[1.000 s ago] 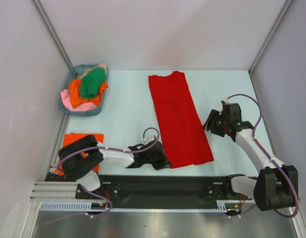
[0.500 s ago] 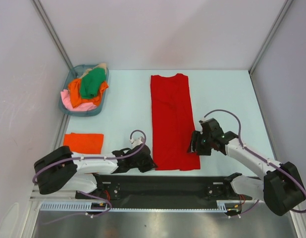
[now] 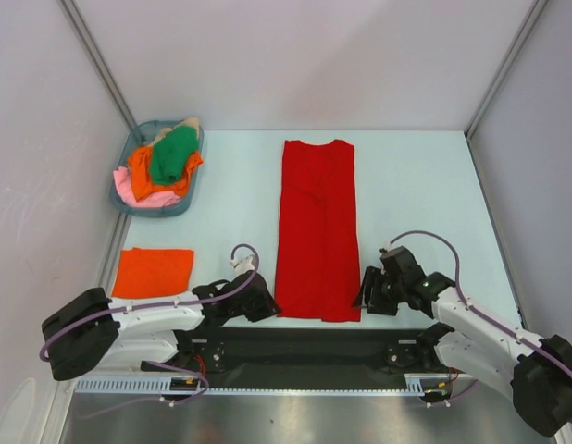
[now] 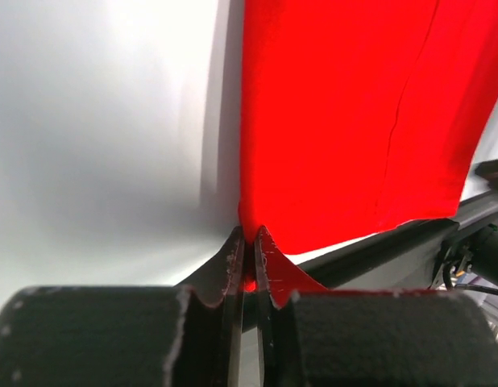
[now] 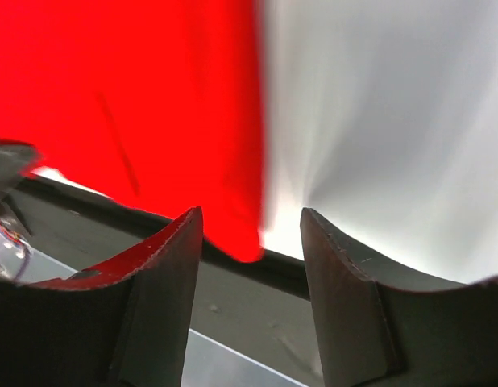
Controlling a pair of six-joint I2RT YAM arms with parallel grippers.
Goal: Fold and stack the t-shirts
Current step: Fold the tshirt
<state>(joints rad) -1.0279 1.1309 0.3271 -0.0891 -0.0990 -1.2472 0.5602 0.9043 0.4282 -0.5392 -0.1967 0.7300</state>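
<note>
A bright red t-shirt, folded into a long narrow strip, lies down the middle of the table. My left gripper is at the strip's near left corner. In the left wrist view its jaws are shut on that corner of the red cloth. My right gripper is by the near right corner. It stands open, and the tip of the red cloth hangs just ahead of the gap, not pinched. A folded orange t-shirt lies flat at the near left.
A blue-grey basket at the far left holds a green t-shirt, an orange one, a pink one and a beige one. The black base rail runs along the near edge, just in front of the red shirt's hem.
The red shirt has been drawn to the left and straightened, with its near end now squared to the table edge. My right gripper has come down to its near right corner, and my left arm has swung left.
</note>
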